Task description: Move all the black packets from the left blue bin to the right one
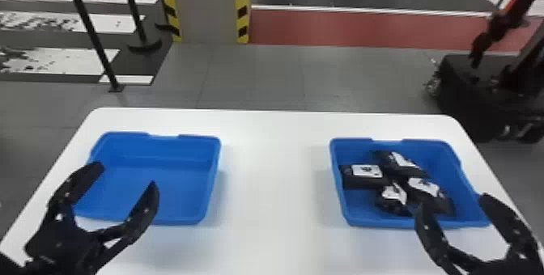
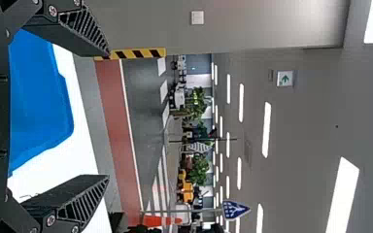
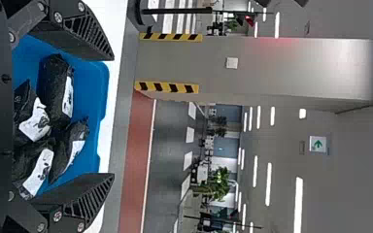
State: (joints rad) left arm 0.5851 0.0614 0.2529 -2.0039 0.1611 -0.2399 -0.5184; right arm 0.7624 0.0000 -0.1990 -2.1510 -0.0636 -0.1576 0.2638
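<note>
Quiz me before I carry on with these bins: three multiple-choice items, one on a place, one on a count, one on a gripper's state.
1. Where do the black packets lie?
A) In the left blue bin
B) On the white table, between the bins
C) In the right blue bin

2. How many black packets are there?
A) Two
B) Four
C) Seven

3. How is the left gripper?
A) Open, holding nothing
B) Shut on a packet
C) Shut and empty

1: C, the head view shows them inside that bin's walls.
2: B, four separate packets with white labels can be counted in the head and right wrist views.
3: A, its two fingers stand wide apart and grip nothing.
</note>
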